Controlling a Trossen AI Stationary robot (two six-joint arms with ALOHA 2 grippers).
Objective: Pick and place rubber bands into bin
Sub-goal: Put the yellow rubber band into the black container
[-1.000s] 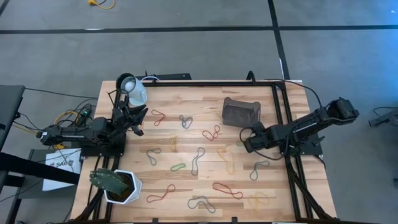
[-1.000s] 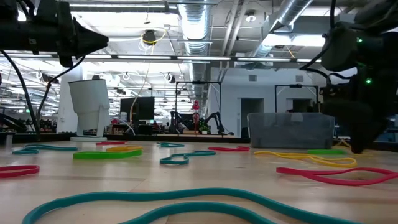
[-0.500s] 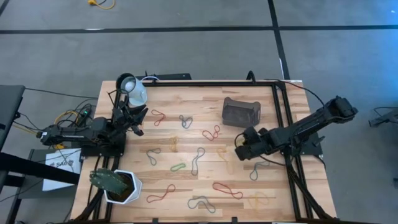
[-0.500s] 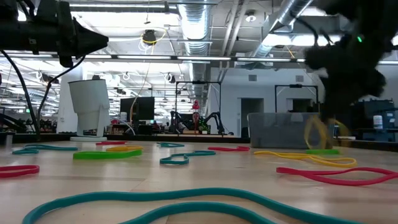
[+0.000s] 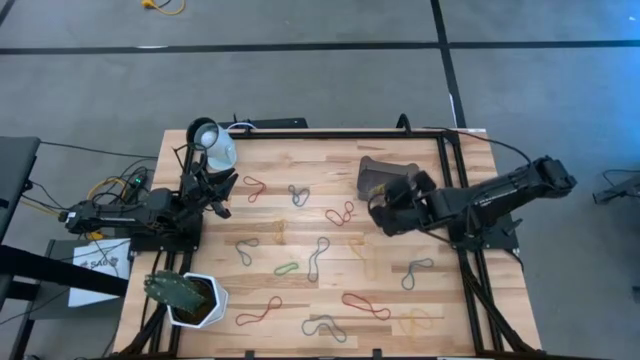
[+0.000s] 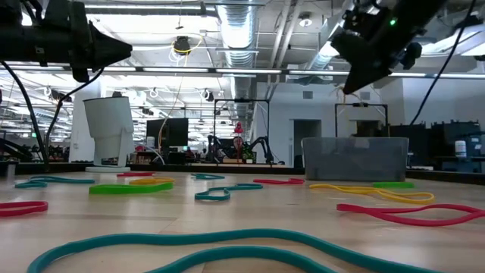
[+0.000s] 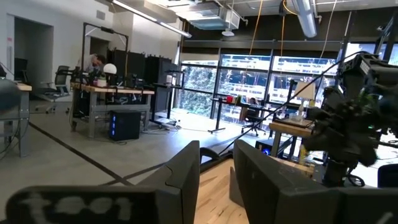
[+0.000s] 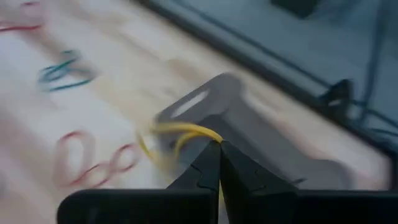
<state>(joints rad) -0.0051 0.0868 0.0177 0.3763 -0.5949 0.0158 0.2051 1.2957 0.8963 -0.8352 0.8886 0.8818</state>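
Yellow rubber band (image 8: 177,132) hangs pinched in the right hand (image 5: 379,212), whose fingers are pressed together on it. That hand sits raised above the wooden surface (image 5: 300,300), just beside the near wall of the bin (image 5: 385,178), which stands toward the far right part of the surface. In the low view the right hand (image 6: 356,72) is well above the bin (image 6: 355,158). Other rubber bands (image 5: 313,258) lie scattered over the surface: red, green, grey, yellow and blue loops. The left hand (image 5: 222,205) waits at the left side, raised, fingers apart with nothing between them, near a white lamp (image 5: 216,148). A white pot with a green plant (image 5: 190,298) stands at the near left corner.
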